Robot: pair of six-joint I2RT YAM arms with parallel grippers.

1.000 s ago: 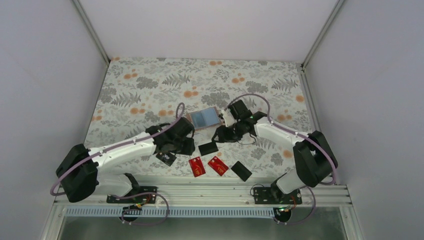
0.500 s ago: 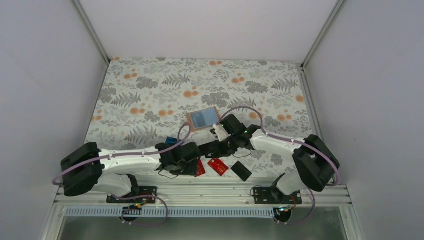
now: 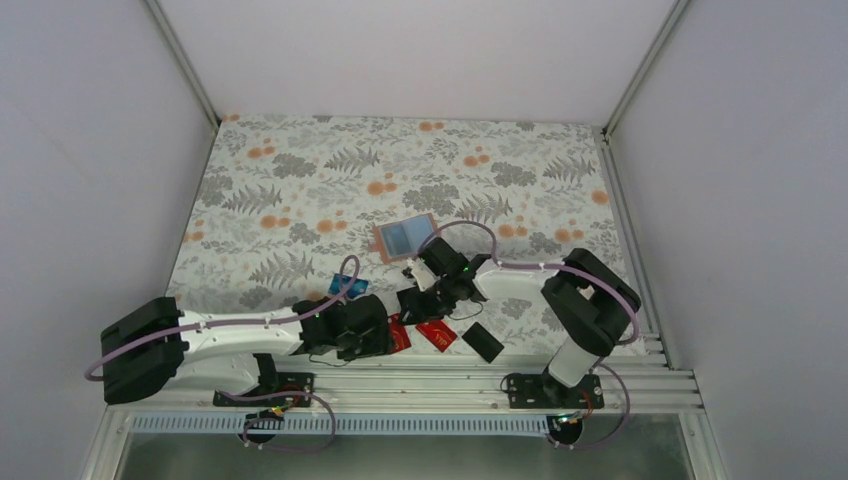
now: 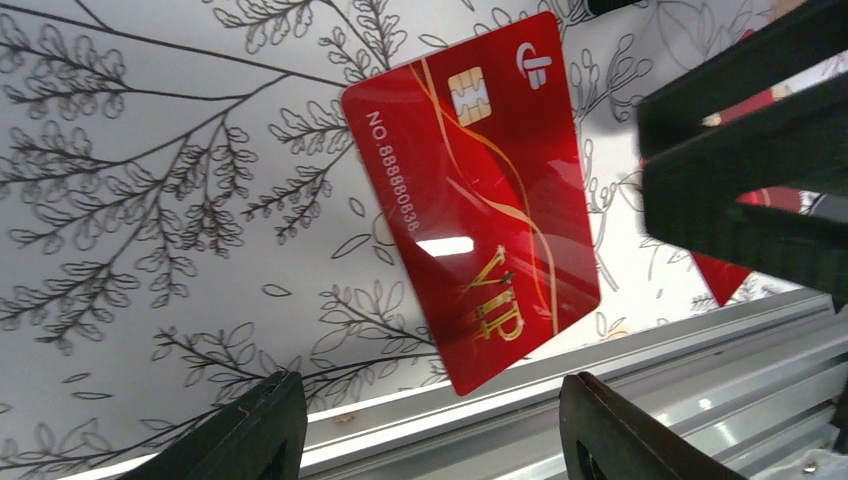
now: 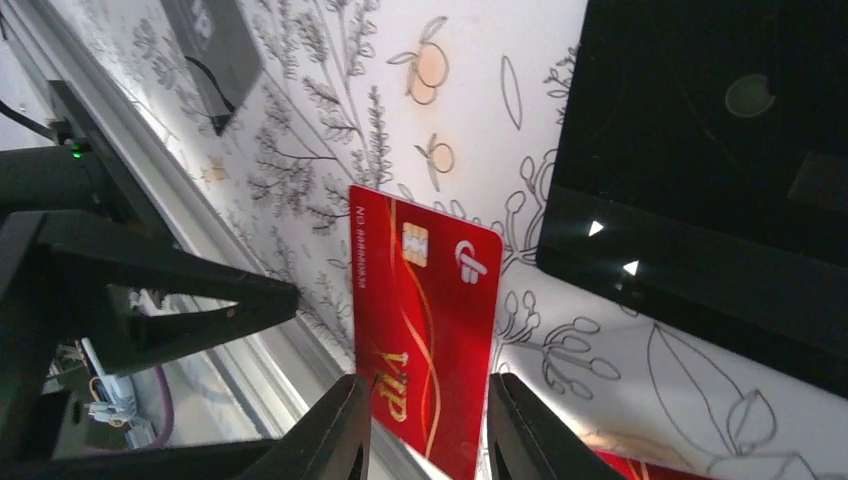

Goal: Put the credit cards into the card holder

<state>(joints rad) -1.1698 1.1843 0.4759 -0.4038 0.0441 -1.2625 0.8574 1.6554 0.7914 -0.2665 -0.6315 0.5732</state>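
The tan card holder (image 3: 405, 240) lies open mid-table with no card on it. One red VIP credit card (image 4: 470, 195) (image 5: 425, 320) (image 3: 398, 336) lies flat by the near rail. My left gripper (image 4: 430, 400) (image 3: 376, 338) hangs open over it, fingers wide apart, holding nothing. The fingers of my right gripper (image 5: 428, 400) (image 3: 408, 303) flank the same card's long edges, close to them; whether they touch is unclear. A second red card (image 3: 436, 334), a black card (image 3: 482, 341) and a blue card (image 3: 348, 287) lie nearby.
The metal rail (image 4: 520, 385) runs along the near table edge just beyond the red card. A large black card (image 5: 710, 180) lies right of my right gripper. The two grippers crowd each other; the right one's black fingers (image 4: 750, 150) fill the left wrist view's right side.
Both arms swung from beside the card holder to the near-edge cards. The left jaws opened wide; a blue card now shows beside that arm. The right jaws narrowed around the red card.
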